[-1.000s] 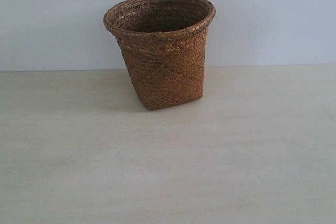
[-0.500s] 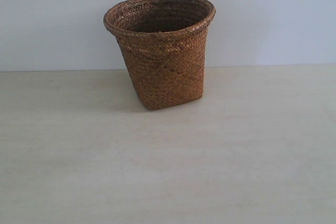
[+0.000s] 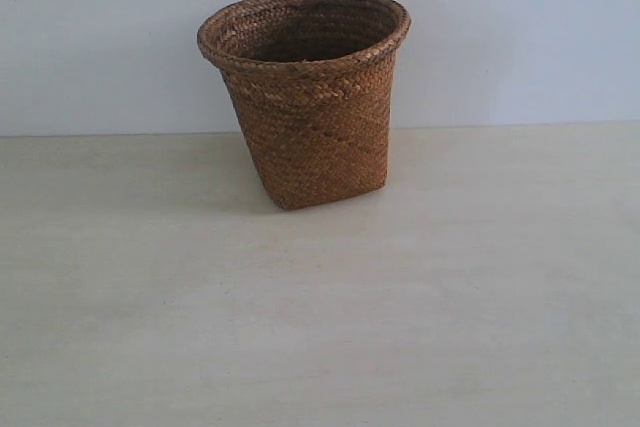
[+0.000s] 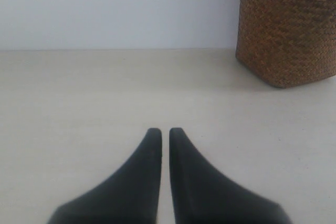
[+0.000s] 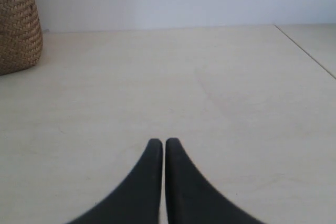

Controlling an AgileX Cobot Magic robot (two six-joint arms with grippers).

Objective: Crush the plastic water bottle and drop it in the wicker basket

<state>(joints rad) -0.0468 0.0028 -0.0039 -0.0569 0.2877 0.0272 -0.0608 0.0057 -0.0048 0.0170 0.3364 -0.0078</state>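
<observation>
The brown wicker basket [image 3: 308, 97] stands upright at the back of the pale table, near the wall. Its lower wall also shows in the left wrist view as the wicker basket [image 4: 286, 30], and an edge of the wicker basket [image 5: 18, 24] shows in the right wrist view. No plastic water bottle shows in any view. My left gripper [image 4: 161, 132] is shut with nothing between its black fingers, well above bare table. My right gripper [image 5: 159, 142] is likewise shut and holds nothing. Neither gripper appears in the exterior view.
The pale wooden table [image 3: 320, 327] runs to a white wall [image 3: 520, 37] behind the basket. In the right wrist view a table edge or seam [image 5: 307, 51] runs diagonally off to one side.
</observation>
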